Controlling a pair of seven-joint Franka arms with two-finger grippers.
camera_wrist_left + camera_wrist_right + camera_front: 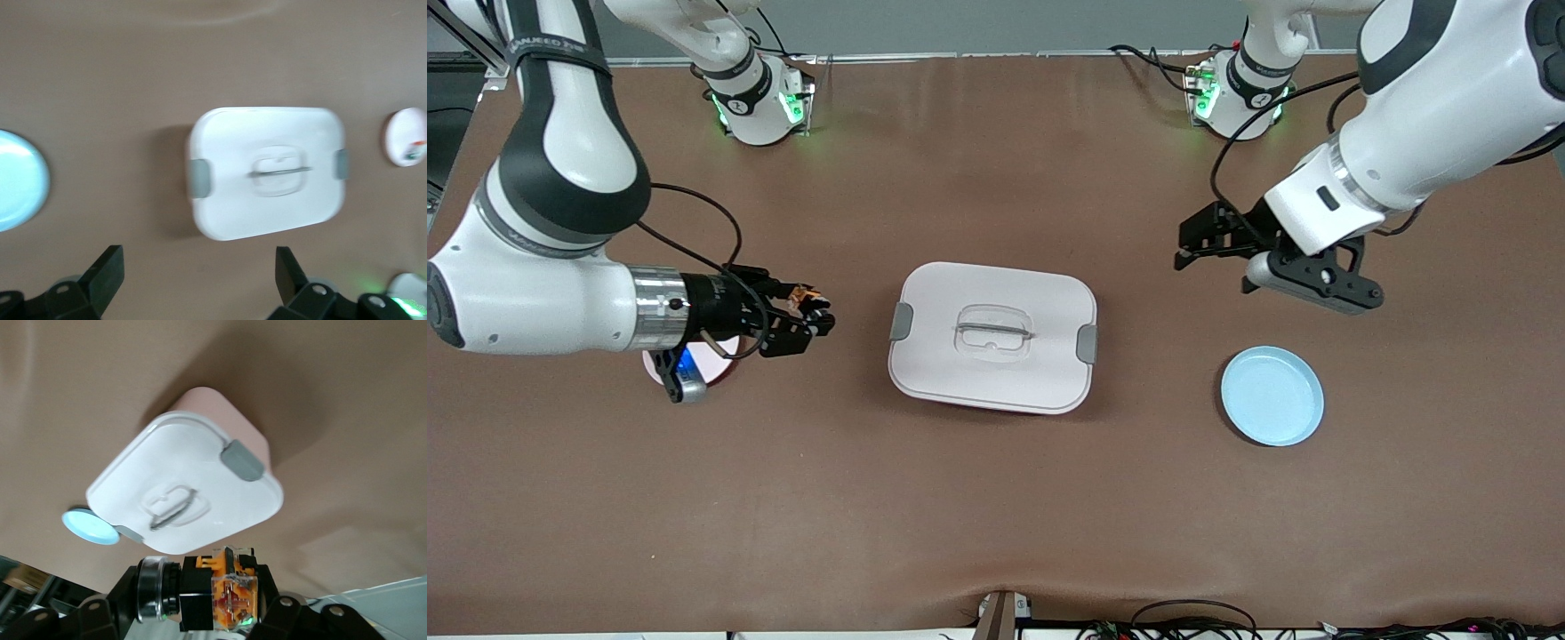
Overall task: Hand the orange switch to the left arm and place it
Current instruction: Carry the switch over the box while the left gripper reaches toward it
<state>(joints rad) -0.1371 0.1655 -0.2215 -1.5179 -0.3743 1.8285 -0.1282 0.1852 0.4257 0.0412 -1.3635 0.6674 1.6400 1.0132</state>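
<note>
Over pink plate, half hidden, right gripper clamps orange switch

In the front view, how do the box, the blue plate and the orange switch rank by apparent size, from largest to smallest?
1. box
2. blue plate
3. orange switch, held above the table in the right gripper, so its apparent size is slightly unsure.

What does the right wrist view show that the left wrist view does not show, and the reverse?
Only the right wrist view shows the orange switch close up, clamped in the right gripper, and the pinkish lower body of the box.

Only the left wrist view shows the open fingers of the left gripper and the pink plate toward the right arm's end of the table, with a small orange speck over it that I cannot identify.

Both show the closed box lid, its grey latches and handle, the blue plate and the brown table.
</note>
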